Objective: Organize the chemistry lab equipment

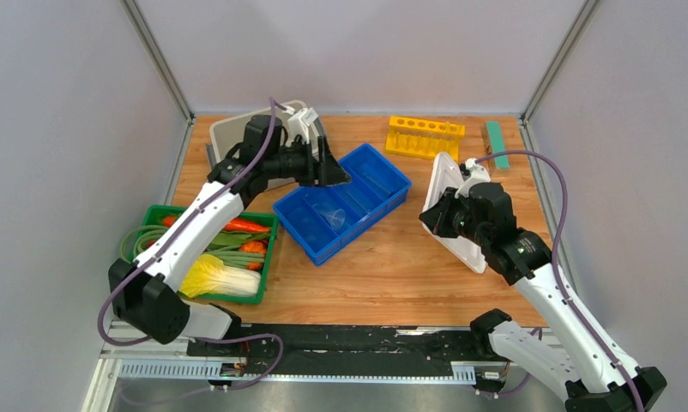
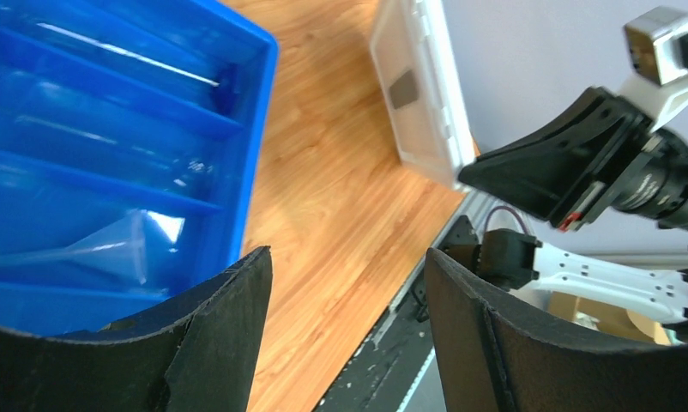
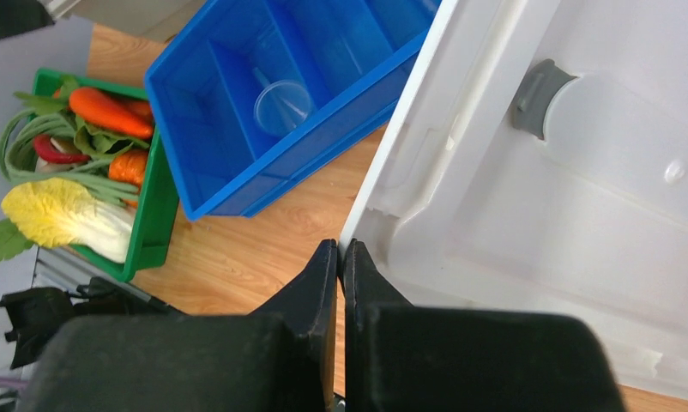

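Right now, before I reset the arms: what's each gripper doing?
Left gripper: open, holding nothing.
Right gripper: shut on the rim of the white lid.

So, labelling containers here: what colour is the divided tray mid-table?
The divided tray is blue, clearest in the top external view.

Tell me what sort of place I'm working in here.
Probably a staged robot test cell, not a real lab: plain grey walls box in a wooden table, which holds a yellow test-tube rack, a blue divided bin and a green crate of vegetables.
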